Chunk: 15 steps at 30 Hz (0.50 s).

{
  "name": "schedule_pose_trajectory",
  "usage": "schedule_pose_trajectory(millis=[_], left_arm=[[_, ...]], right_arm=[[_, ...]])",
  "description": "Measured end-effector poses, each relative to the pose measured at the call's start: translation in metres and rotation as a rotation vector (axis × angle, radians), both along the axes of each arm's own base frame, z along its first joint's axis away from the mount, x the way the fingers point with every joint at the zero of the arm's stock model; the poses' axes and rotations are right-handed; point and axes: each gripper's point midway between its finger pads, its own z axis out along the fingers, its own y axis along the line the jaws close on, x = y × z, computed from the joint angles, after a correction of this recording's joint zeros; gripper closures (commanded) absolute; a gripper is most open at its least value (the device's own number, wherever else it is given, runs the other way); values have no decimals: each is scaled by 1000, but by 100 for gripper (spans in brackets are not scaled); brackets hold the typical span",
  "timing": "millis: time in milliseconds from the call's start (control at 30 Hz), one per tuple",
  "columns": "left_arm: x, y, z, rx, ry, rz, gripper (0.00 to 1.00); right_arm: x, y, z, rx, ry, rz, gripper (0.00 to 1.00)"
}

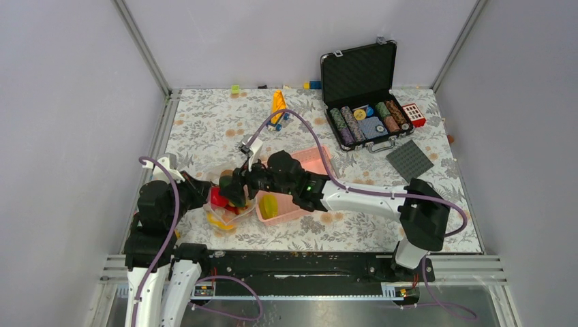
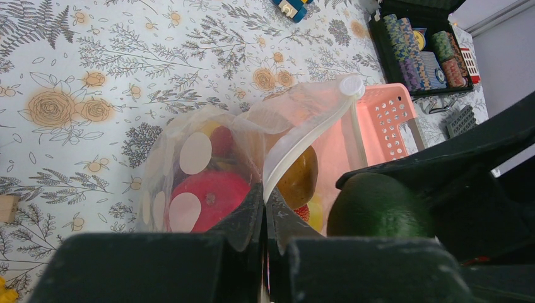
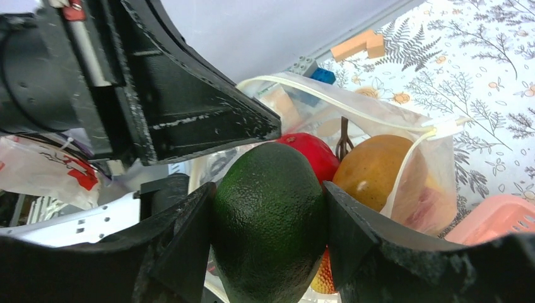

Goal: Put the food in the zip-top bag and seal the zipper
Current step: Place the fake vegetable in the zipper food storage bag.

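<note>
The clear dotted zip-top bag (image 1: 219,219) lies just left of the pink basket (image 1: 315,158), its mouth held open. My left gripper (image 2: 265,193) is shut on the bag's mouth edge, on the zipper (image 2: 310,134). The bag (image 2: 189,154) holds a red fruit (image 2: 211,192) and an orange-yellow fruit (image 2: 300,178). My right gripper (image 3: 268,189) is shut on a dark green avocado (image 3: 268,243) and holds it at the bag's mouth (image 3: 353,106), beside the red fruit (image 3: 313,153) and the orange one (image 3: 375,165). A yellow food piece (image 1: 268,205) lies in the basket.
An open black case of poker chips (image 1: 364,116) stands at the back right, with a grey baseplate (image 1: 410,161) in front of it. An orange toy (image 1: 278,103) and small blocks lie along the back edge. Both arms crowd the bag at front left.
</note>
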Motion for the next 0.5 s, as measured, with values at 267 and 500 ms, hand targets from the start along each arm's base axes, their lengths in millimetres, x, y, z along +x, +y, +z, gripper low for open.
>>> schedule_pose_trajectory(millis=[267,500], left_arm=[[0,0,0,0,0,0,100],[0,0,0,0,0,1,100]], right_arm=[[3,5,-19,-43,-16,-20,68],[0,15,-33,-88,-63,-30,60]])
